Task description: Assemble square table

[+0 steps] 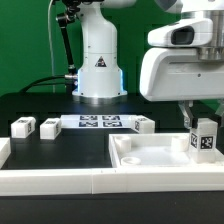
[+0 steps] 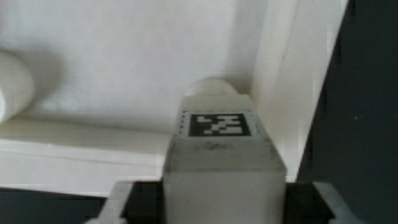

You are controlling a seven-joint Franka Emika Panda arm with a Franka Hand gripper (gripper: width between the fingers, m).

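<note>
Exterior view, from its left to its right.

- Bench: black top, with a long white border wall along the near edge.
- Far-left leg: short white block lying loose on the bench. Second leg is just beside it, and the two are apart.
- Robot base: white, standing at the back, centre.
- Marker board: flat white strip with black-and-white tags, lying in front of the base.
- Third leg: loose, right at the board's end toward the view's right. Cannot tell whether it touches the board.
- Tabletop: white square tray with a raised rim. It lies flat on the bench toward the view's right, close behind the border wall, open side up.
- Pincer: hangs under the bulky white wrist housing, over the tabletop's near corner on the view's right. It is pinching the held leg, which is upright with its tag facing the camera.
- Cannot tell from here whether the held leg's lower end is seated in the tray or just above it.

Wrist view.

- Held leg fills the middle, with its tag on the near face, and the jaws close against both of its sides.
- Beyond it are the tabletop's pale floor and rim wall.
</note>
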